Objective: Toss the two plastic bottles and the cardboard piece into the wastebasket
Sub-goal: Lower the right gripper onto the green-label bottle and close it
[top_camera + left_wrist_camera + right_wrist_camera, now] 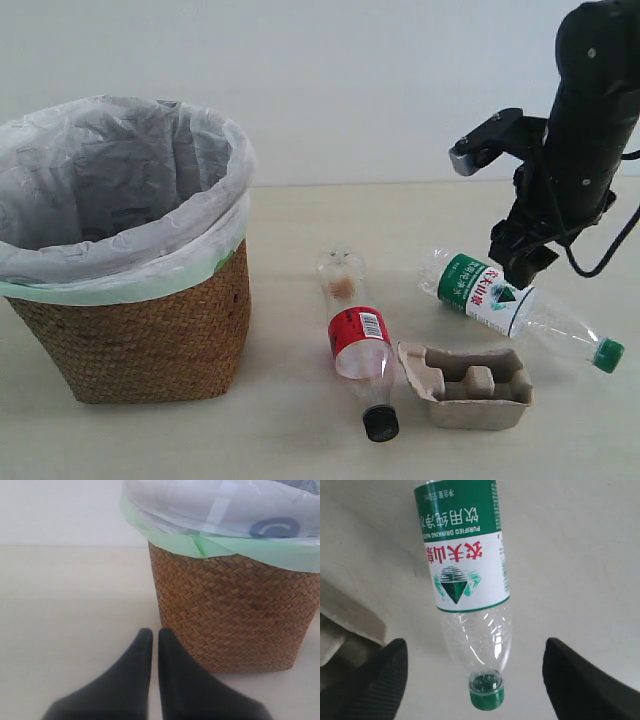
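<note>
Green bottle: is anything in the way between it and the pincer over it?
No, nothing visible. The right pincer hangs open right over the green bottle, a finger on either side of its neck. The cardboard lies off to one side, near one finger.

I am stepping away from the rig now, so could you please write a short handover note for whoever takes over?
Left gripper: shut, empty, facing the side of the basket.
Right gripper: open, empty, above the green-label bottle, fingers on either side of its neck end.
Things: both bottles and the cardboard tray lie on the table, right of the basket in the exterior view. The red-label bottle is nearest it.
Done: none of the three is in the basket.
Left: all three, probably the green-label bottle first.
</note>
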